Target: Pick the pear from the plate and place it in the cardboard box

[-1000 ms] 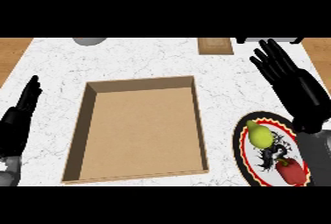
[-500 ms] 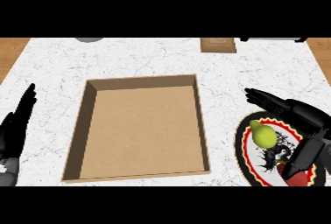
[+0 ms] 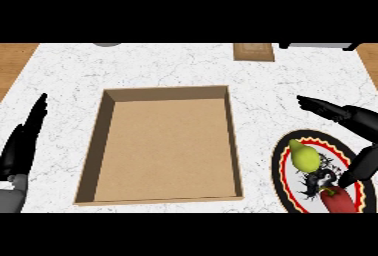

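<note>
Two hands: left hand (image 3: 23,145) rests open at the left edge, cardboard box (image 3: 167,145) mid-counter, pear (image 3: 304,157) lying on the plate (image 3: 283,155), right hand (image 3: 353,131) spread open, empty, straddling it; lower, centre, then curl avoiding the red pepper (image 3: 338,199).

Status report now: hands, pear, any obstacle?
Right hand open above plate, pear not gripped. Left hand open, resting at left edge. Red pepper beside pear.

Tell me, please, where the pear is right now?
In the head view the pear lies on the plate at lower right, right of the cardboard box, with the right hand open above it.
</note>
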